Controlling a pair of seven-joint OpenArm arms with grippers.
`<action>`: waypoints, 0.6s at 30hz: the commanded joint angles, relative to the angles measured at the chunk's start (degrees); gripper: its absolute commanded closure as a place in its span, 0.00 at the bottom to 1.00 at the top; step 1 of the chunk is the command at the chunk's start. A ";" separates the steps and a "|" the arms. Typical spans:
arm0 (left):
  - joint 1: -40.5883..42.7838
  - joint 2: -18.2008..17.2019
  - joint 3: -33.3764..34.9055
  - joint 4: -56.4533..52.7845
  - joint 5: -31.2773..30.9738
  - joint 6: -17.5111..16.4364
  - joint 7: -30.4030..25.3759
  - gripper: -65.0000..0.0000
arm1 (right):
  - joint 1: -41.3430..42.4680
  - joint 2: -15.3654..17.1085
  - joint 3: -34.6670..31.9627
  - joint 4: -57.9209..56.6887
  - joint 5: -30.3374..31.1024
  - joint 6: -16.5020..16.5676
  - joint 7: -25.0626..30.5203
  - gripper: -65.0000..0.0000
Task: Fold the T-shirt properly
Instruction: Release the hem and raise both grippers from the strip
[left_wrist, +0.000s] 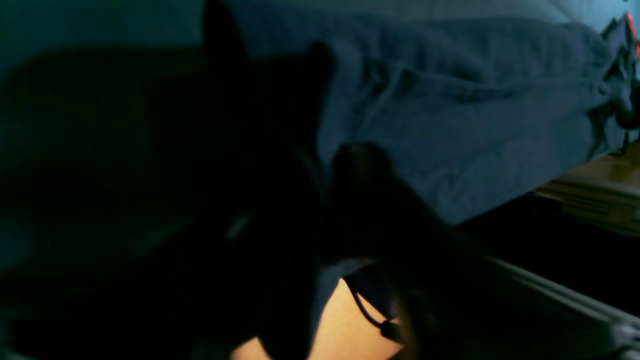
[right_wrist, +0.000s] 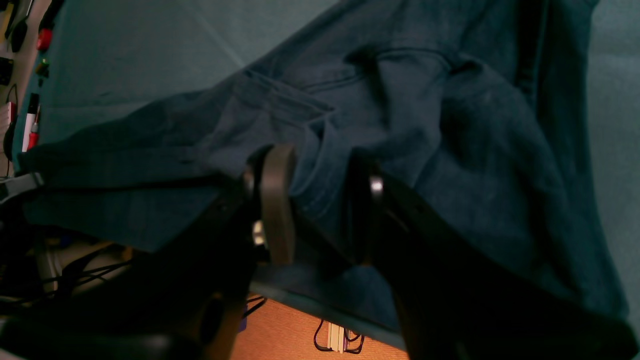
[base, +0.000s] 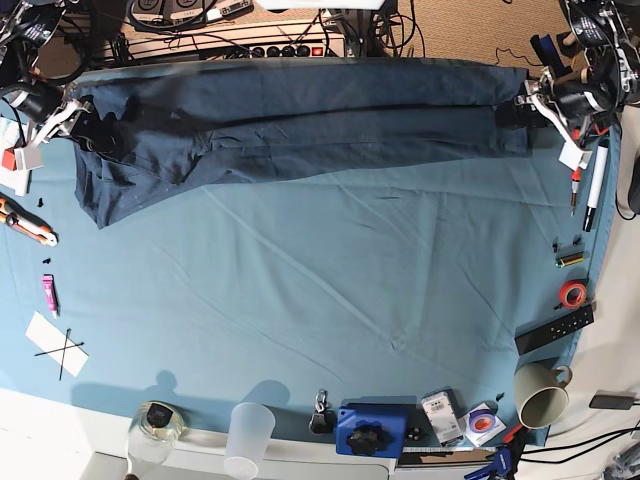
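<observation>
Your dark navy soft-fabric T-shirt (base: 290, 125) is lying stretched along the counter's (base: 330, 300) far edge. Your right hand (right_wrist: 320, 200) is clamping its cloth; the left hand is clamping it too.

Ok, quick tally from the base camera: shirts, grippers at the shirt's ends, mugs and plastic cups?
T-shirt: 1
Grippers: 2 (right gripper, left gripper)
Mug: 1
Plastic cup: 1
Total: 5
</observation>
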 joint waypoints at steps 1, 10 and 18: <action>0.20 -0.46 -0.09 0.42 0.83 0.66 -0.26 0.90 | 0.15 1.44 0.57 1.01 1.42 0.08 0.99 0.71; -5.60 -1.62 -0.13 0.46 2.58 -0.74 -1.16 1.00 | 1.25 1.44 0.57 1.01 1.38 0.08 0.99 0.71; -8.15 -7.23 -0.13 0.46 12.24 0.92 -1.36 1.00 | 6.01 1.44 0.57 1.01 0.26 0.08 0.99 0.71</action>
